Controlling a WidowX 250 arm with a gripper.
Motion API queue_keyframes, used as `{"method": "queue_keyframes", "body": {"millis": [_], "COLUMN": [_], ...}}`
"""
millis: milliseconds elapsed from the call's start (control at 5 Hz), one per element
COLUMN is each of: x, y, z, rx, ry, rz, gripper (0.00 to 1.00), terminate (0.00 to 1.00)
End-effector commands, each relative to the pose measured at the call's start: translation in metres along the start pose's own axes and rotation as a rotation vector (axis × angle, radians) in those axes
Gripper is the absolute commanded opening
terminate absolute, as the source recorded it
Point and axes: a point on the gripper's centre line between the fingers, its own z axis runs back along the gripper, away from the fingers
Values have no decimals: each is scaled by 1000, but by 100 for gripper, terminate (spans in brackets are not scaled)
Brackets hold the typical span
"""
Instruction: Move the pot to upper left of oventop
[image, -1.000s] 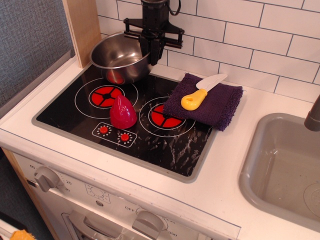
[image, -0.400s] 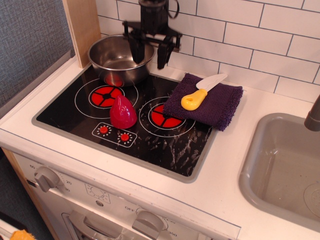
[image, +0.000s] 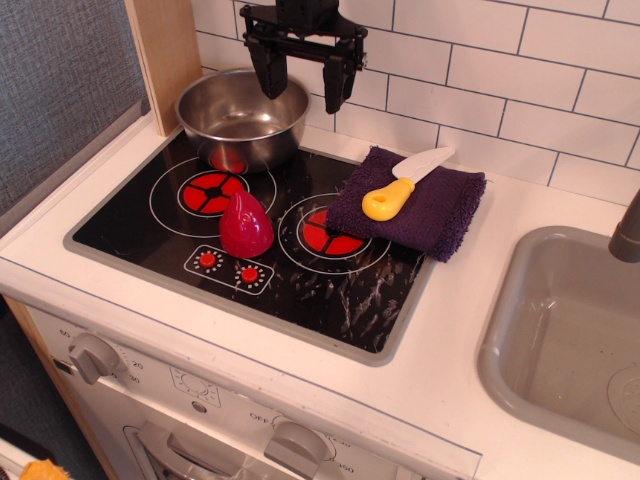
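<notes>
The shiny steel pot (image: 238, 117) stands upright at the upper left corner of the black oventop (image: 330, 290), beside the wooden post. My gripper (image: 305, 88) is open and empty. It hangs above the pot's right rim, lifted clear of it, in front of the tiled wall. Its two black fingers (image: 271, 70) point down and stand wide apart.
A red pointed toy (image: 245, 224) sits between the two burners, near the dials. A purple cloth (image: 412, 200) with a yellow-handled knife (image: 402, 186) covers the oventop's upper right corner. A grey sink (image: 570, 330) lies at the right. A wooden post (image: 165, 50) stands at the left.
My gripper let go of the pot's right rim, opened wide and rose. The pot settled flat at the upper left corner.
</notes>
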Motion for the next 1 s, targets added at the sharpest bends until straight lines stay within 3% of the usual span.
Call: {"method": "queue_keyframes", "body": {"millis": [0,600,800], "x": [0,0,0], "y": [1,1,1], "z": [27,27,27], "rx": [32,32,32], "ry": [-67,-67,-67], "rz": [-34,-34,-34], "gripper": [100,100,100], "terminate": [0,0,100]}}
